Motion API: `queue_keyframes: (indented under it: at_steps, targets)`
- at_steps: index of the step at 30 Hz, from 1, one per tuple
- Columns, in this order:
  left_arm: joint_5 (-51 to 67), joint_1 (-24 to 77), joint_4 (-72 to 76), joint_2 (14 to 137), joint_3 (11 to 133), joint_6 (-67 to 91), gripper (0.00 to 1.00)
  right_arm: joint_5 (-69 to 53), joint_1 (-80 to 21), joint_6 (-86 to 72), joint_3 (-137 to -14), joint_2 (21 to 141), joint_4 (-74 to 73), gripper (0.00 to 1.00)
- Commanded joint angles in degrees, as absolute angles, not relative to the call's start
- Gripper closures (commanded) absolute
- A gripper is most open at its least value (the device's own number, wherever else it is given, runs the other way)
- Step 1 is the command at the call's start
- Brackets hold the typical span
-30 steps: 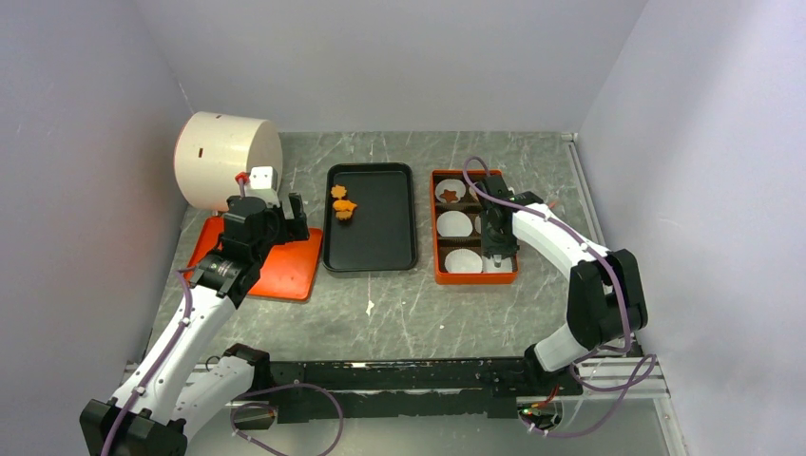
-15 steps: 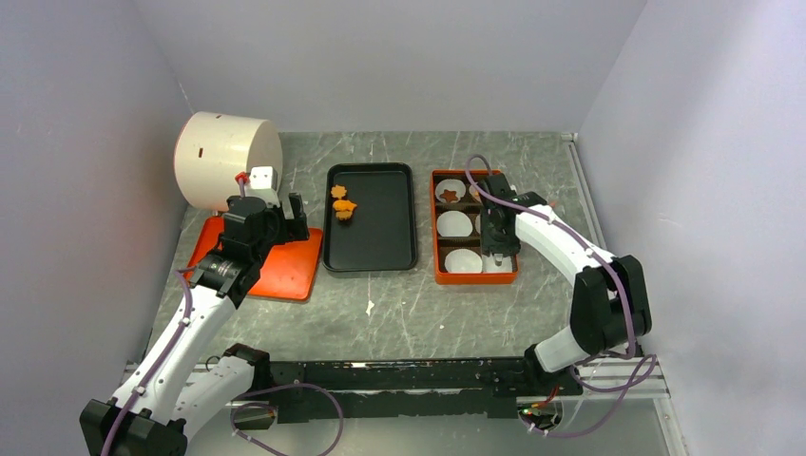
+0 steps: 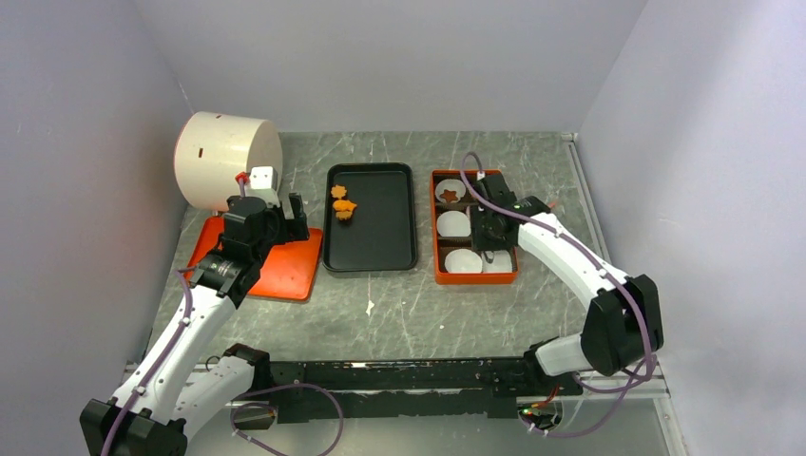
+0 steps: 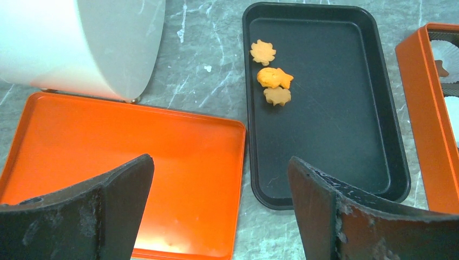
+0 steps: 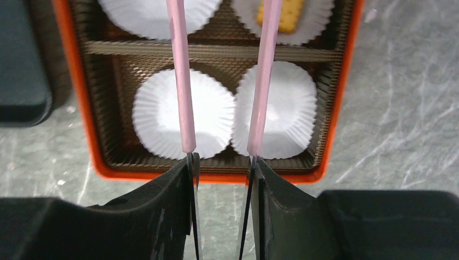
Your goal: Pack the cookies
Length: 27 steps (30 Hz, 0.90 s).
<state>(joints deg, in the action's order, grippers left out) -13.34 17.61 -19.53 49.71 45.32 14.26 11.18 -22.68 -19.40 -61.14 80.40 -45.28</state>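
Cookies [image 4: 272,79] on black tray [image 4: 346,162], ahead of left hand [image 4: 216,211]

Even, soft overhead light, faint shadows; near end effector parts blurred.

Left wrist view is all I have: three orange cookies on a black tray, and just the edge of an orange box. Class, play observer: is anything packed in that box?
Observer: Yes. The right wrist view shows a rectangular orange biscuit in a paper cup inside the orange box.
Operator: And the row nearest the arms?
Observer: The two nearest cups are empty.
Operator: What is the right arm doing?
Observer: The right gripper holds pink tweezers over those two cups, prongs apart with nothing between them.
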Motion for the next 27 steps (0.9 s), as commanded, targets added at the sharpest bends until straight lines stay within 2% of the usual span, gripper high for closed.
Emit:
queue_keyframes:
  at_steps: [1,6,15,27]
  targets:
    - [-13.2,17.8,-17.5,49.5,45.6,13.4,0.02,9.4,-27.6,-17.0,-65.3,78.1,-40.9,0.60]
    - [-12.8,17.8,-17.7,49.6,45.8,13.4,0.02,12.6,-35.7,-15.5,-69.3,80.5,-40.1,0.61]
    - [-13.9,17.8,-18.0,49.4,45.9,13.5,0.02,10.7,-44.4,-14.6,-74.4,88.5,-35.7,0.64]
    - [-14.0,17.8,-18.4,50.0,46.0,14.0,0.02,10.1,-50.3,-12.4,-82.9,103.5,-31.0,0.64]
